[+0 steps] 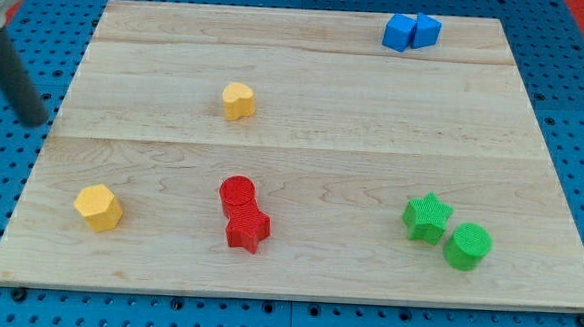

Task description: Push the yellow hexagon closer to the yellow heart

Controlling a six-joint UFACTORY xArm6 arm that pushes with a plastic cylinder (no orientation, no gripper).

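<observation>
My tip (36, 120) sat at the view's far left, off the wooden board (306, 94), over the blue pegboard; the rod was blurred, so the exact end was hard to pin. No fingers on this rig, just a bare rod, so nothing was spread or pinching. It touched no block.

Yellow hexagon (98, 207) lay near the board's left edge, toward the view's bottom, below and right of my tip, well apart from it. Yellow heart (238, 101) was up and to the right of the hexagon, mid-left of the board, well apart. So the push line ran from lower left to upper right. My tip was above the hexagon rather than behind it; judged it would need to get round to the hexagon's lower-left side first.

Red cylinder (237, 194) and red star (248, 228) touched each other, right of the hexagon, below the heart, off the push line but near it. Risk: a push angled too far right could drift toward them.

Blue blocks (411, 32), two touching, sat far top right. Green star (427, 217) and green cylinder (467, 246) sat bottom right, just beside each other. None were in the way.
</observation>
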